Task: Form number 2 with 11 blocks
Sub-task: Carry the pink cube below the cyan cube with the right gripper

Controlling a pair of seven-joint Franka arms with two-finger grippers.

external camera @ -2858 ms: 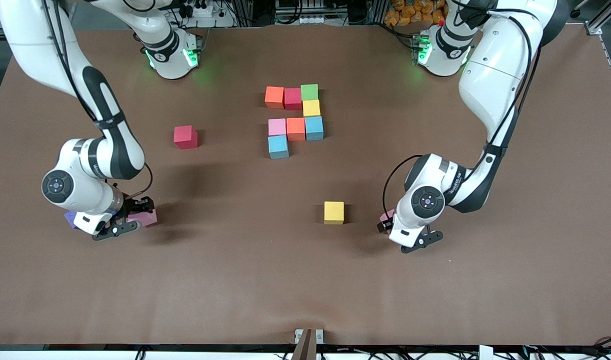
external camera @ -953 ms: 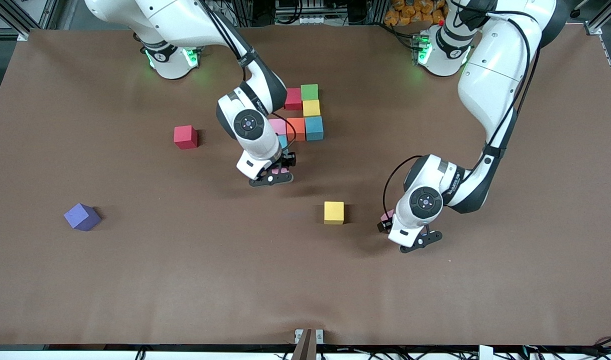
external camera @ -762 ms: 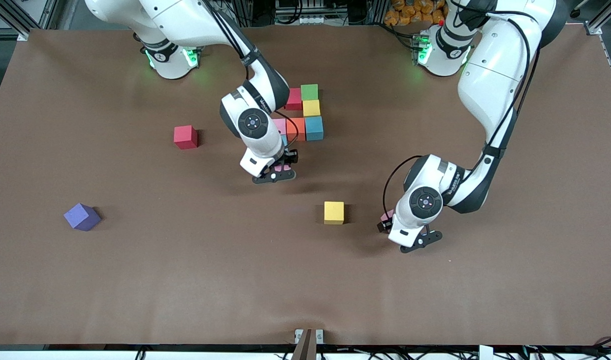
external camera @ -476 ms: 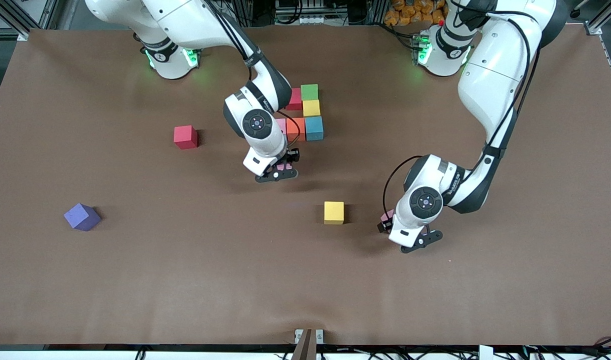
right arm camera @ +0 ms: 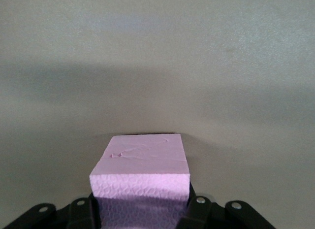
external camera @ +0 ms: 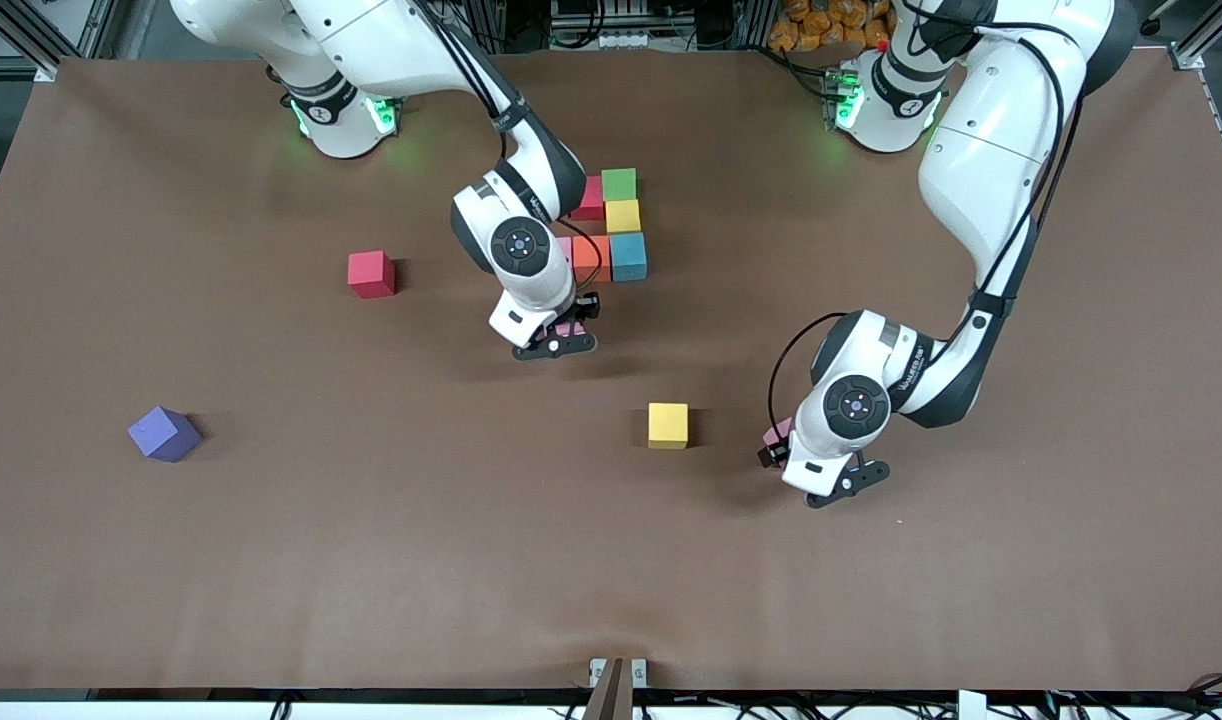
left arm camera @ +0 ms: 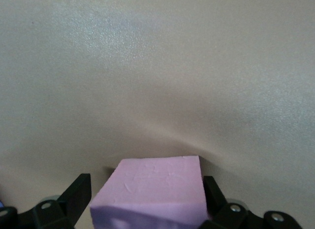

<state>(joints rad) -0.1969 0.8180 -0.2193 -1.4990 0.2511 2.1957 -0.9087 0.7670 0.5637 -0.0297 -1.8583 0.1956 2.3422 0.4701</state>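
The partly built number 2 shows its green (external camera: 619, 184), yellow (external camera: 623, 216), light blue (external camera: 628, 256), orange (external camera: 592, 258) and dark pink (external camera: 588, 198) blocks. The right arm covers the others. My right gripper (external camera: 568, 331) (right arm camera: 142, 212) is shut on a pink block (right arm camera: 141, 162), low over the table beside that figure. My left gripper (external camera: 789, 447) (left arm camera: 147, 212) stands open around another pink block (external camera: 776, 434) (left arm camera: 153, 184) that rests on the table. A loose yellow block (external camera: 668, 425) lies beside it. A red block (external camera: 371, 274) lies toward the right arm's end.
A purple cube (external camera: 164, 433) sits turned at an angle toward the right arm's end, nearer the camera than the red block. The brown table (external camera: 611, 560) is bare along its camera-side edge.
The right gripper has carried its pink block from beside the purple cube to the figure, then crept a little closer over the last second. The left arm has barely moved.
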